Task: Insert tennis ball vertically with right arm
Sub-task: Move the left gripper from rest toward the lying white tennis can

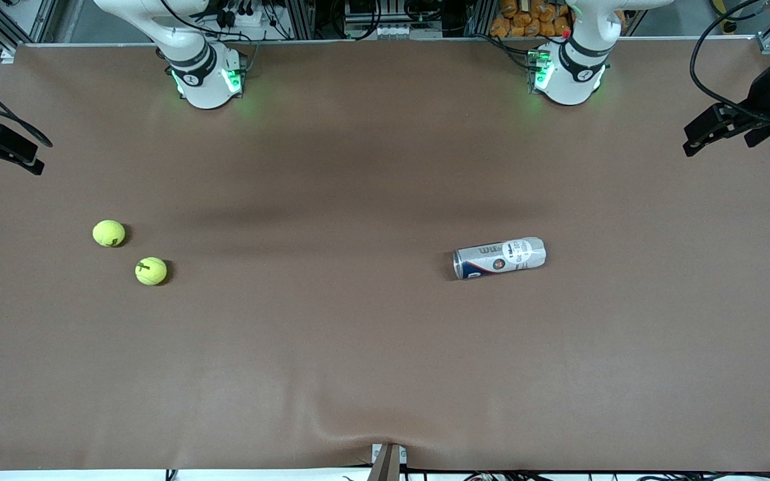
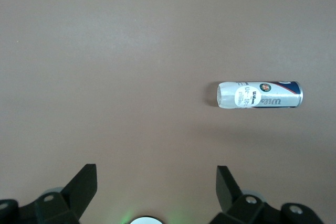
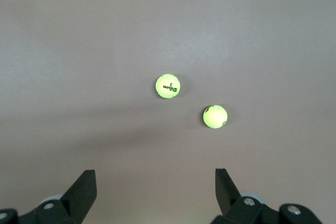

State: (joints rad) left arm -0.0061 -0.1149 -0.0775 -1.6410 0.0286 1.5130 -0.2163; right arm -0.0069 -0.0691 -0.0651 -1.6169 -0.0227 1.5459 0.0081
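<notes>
Two yellow-green tennis balls lie on the brown table toward the right arm's end. One ball (image 1: pixel 109 233) (image 3: pixel 215 116) is farther from the front camera, the other (image 1: pixel 151 270) (image 3: pixel 168 85) nearer, and a small gap separates them. A silver and blue ball can (image 1: pixel 499 258) (image 2: pixel 260 94) lies on its side toward the left arm's end. My right gripper (image 3: pixel 155 171) hangs open and empty high above the table, with both balls in its view. My left gripper (image 2: pixel 156 167) waits open and empty, also high, with the can in its view. Both grippers show in the front view.
The two arm bases (image 1: pixel 206 77) (image 1: pixel 569 70) stand along the table edge farthest from the front camera. My black grippers reach in over the table at each end. A small bracket (image 1: pixel 387 461) sits at the near edge.
</notes>
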